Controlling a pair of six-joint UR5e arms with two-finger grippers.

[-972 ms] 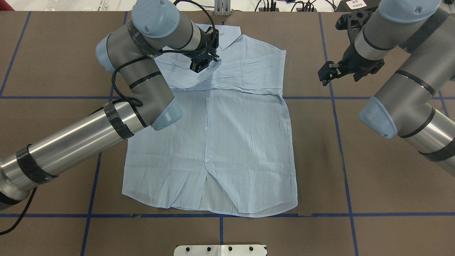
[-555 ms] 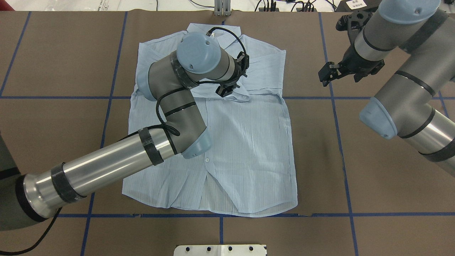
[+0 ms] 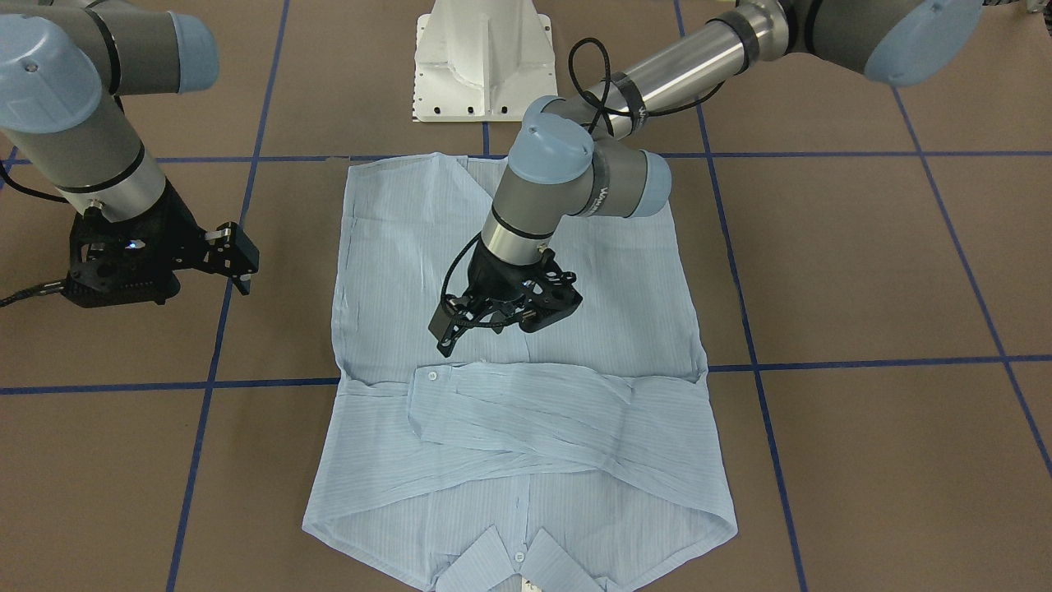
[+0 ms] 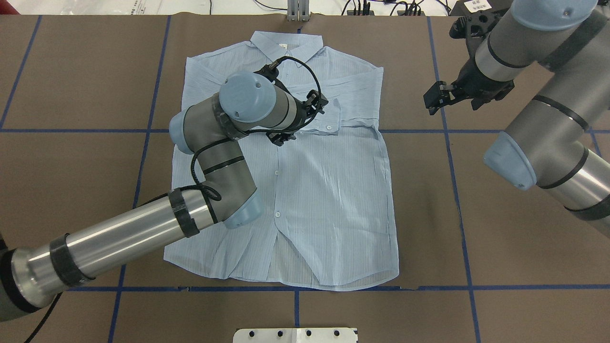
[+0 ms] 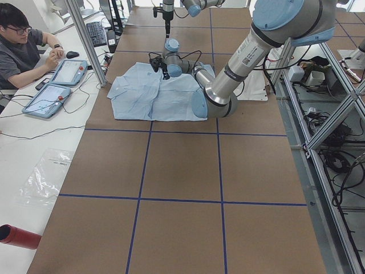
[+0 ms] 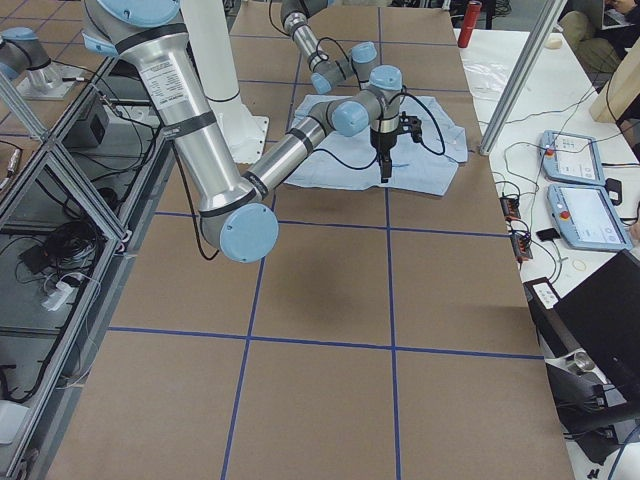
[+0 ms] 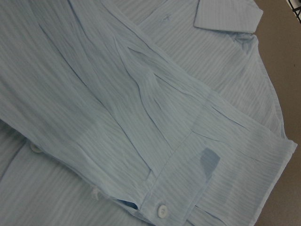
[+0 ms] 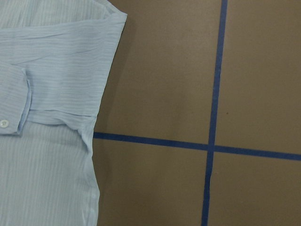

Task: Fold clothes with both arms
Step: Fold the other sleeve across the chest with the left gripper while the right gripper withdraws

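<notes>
- Since a second ago the left gripper (image 4: 282,138) has carried a sleeve (image 4: 310,126) across the chest and let it go. It now hangs just beside the cuff (image 4: 331,121), on the robot's side of it. The right gripper (image 4: 434,99) has barely shifted.
- Overhead: the shirt (image 4: 333,200) lies flat and front up on the brown table (image 4: 514,238). Its long axis runs away from the robot, with the collar (image 4: 286,45) at the far end and the hem (image 4: 333,281) near the robot. Both sleeves lie crosswise over the chest.
- Front-facing: the left jaws are wide open and empty, above the button line. The right jaws are parted and empty, over bare table beside the shirt.
- Left side view: the shirt is at the table's far part; a person (image 5: 23,43) sits at the side desk.
- Right side view: same layout, nothing clearer about the jaws.
- Left wrist: the cuff with its white button (image 7: 162,210) lies flat on the shirt body.
- Right wrist: the shirt's edge is beside blue tape lines (image 8: 216,108).
</notes>
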